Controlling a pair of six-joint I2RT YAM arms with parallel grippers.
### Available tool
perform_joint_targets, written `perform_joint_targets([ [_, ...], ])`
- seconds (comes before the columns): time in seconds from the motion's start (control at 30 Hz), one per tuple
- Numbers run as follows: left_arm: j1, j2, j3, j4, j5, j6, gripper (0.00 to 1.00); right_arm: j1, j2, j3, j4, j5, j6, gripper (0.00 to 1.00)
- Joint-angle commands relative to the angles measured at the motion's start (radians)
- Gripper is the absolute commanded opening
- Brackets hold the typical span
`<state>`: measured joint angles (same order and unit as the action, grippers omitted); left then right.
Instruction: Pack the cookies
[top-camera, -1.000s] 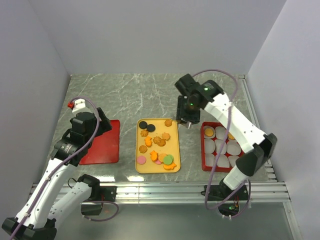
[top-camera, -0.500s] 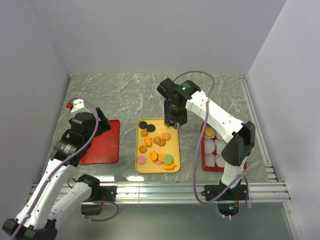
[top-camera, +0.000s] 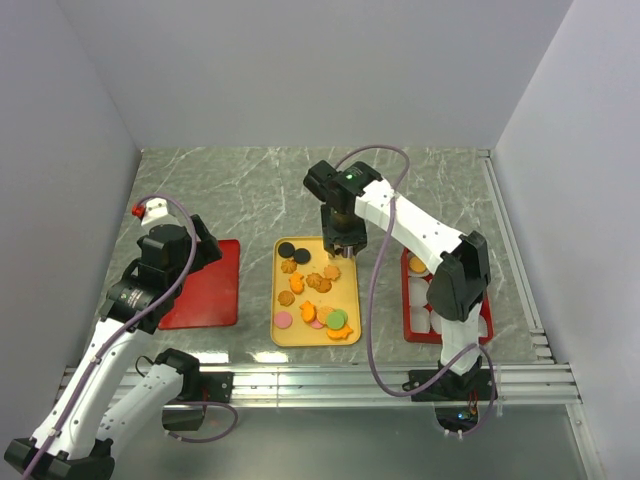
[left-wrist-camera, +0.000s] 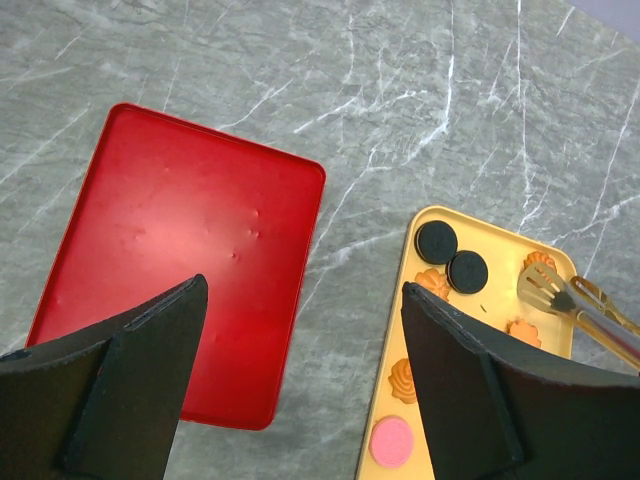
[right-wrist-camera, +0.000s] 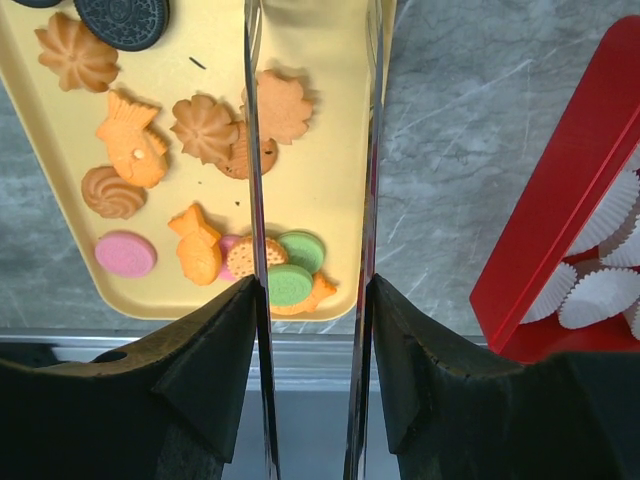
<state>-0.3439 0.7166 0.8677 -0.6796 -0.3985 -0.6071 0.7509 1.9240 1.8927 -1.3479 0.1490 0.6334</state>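
Observation:
The cookies (top-camera: 315, 290) lie on a yellow tray (top-camera: 346, 296): orange and brown shapes, two black rounds, pink and green rounds. They also show in the right wrist view (right-wrist-camera: 205, 128) and the left wrist view (left-wrist-camera: 448, 258). My right gripper (top-camera: 342, 238) (right-wrist-camera: 312, 285) holds metal tongs (right-wrist-camera: 252, 150), whose two arms stand apart over the tray's far right part; their tips show in the left wrist view (left-wrist-camera: 548, 290). My left gripper (top-camera: 205, 245) (left-wrist-camera: 302, 290) is open and empty, above the far edge of a flat red tray (left-wrist-camera: 180, 250).
A red box (top-camera: 408, 300) of white paper cups (right-wrist-camera: 600, 295) stands right of the yellow tray; one far cup holds an orange cookie (top-camera: 416, 265). The flat red tray (top-camera: 205, 285) lies left. Walls close in on three sides. A metal rail (top-camera: 320, 380) runs along the near edge.
My right arm has swung left with the tongs, from beside the red box to over the yellow tray's far right part. The left arm has not moved.

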Motion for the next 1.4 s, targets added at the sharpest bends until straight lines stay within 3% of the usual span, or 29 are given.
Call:
perform_joint_targets([
  [0.0,0.005,-0.009,0.002,-0.001,-0.011,-0.005,0.85,0.01,0.007,0.048,-0.005,0.027,-0.012,0.55],
  [0.6,0.005,-0.016,0.004,-0.005,-0.02,-0.008,0.85,0.008,0.055,0.052,0.024,0.009,-0.023,0.53],
  [0.97,0.011,-0.02,0.002,-0.003,-0.019,-0.006,0.85,0.008,0.05,0.065,0.021,-0.008,-0.02,0.36],
  [1.37,0.014,-0.026,0.001,0.008,0.004,0.006,0.85,0.008,0.037,0.302,-0.088,-0.012,0.003,0.34],
])
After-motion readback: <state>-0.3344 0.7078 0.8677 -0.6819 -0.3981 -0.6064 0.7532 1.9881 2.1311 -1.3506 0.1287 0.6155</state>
